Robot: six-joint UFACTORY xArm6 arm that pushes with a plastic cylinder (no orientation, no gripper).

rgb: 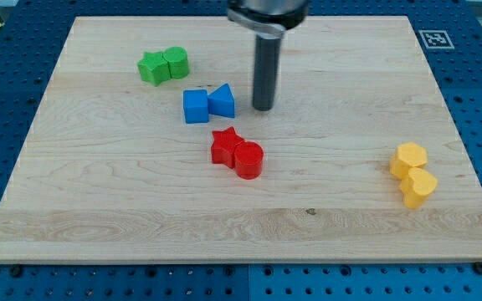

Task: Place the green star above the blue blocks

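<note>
The green star (pixel 151 68) lies at the view's upper left, touching a green round block (pixel 176 61) on its right. Below and to the right of them sit the blue cube (pixel 196 106) and the blue triangle block (pixel 222 101), side by side and touching. My tip (pixel 263 109) stands on the board just to the right of the blue triangle, a small gap away. It is well to the right of the green star and a little lower.
A red star (pixel 224 145) and a red round block (pixel 248 160) touch each other below the blue blocks. Two yellow blocks (pixel 409 159) (pixel 418 187) sit at the view's right. The wooden board (pixel 99 209) rests on a blue perforated table.
</note>
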